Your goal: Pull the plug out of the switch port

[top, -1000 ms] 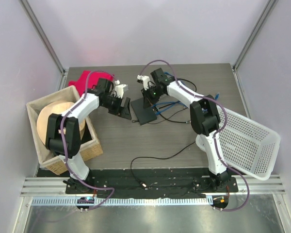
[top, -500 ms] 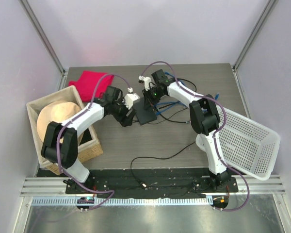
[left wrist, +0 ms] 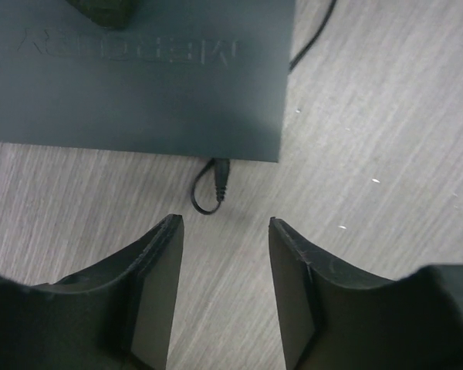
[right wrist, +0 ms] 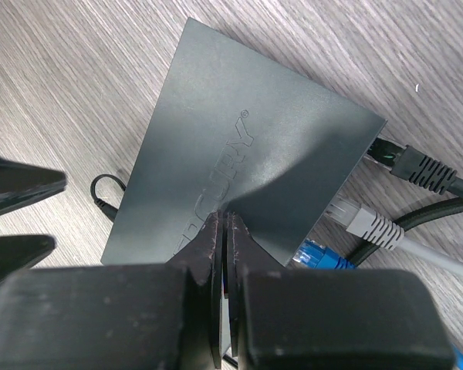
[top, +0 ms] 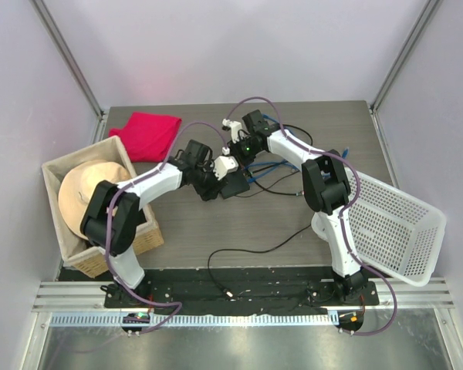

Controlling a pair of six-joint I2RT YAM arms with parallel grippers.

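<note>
The switch (top: 235,185) is a flat black box lying mid-table, also seen in the left wrist view (left wrist: 139,77) and the right wrist view (right wrist: 239,146). A small black plug (left wrist: 221,176) with a looped thin cable sits at the switch's near edge, just ahead of my left gripper (left wrist: 224,223), which is open with only bare table between its fingers. From above, my left gripper (top: 218,185) is at the switch's left edge. My right gripper (right wrist: 223,216) is shut, with its tips resting on the switch's top. Seen from above, the right gripper (top: 237,163) hangs over the switch's far part.
Black (right wrist: 413,166), grey (right wrist: 366,223) and blue (right wrist: 324,258) network plugs sit along the switch's other edge. A wicker basket (top: 150,231) holding a hat stands at the left. A red cloth (top: 150,132) lies behind it. A white mesh basket (top: 393,223) is on the right, and a loose black cable (top: 255,250) lies in front.
My left arm has moved slightly right and down to the switch's edge, and its jaws have narrowed. The right gripper has stayed shut on the switch's top.
</note>
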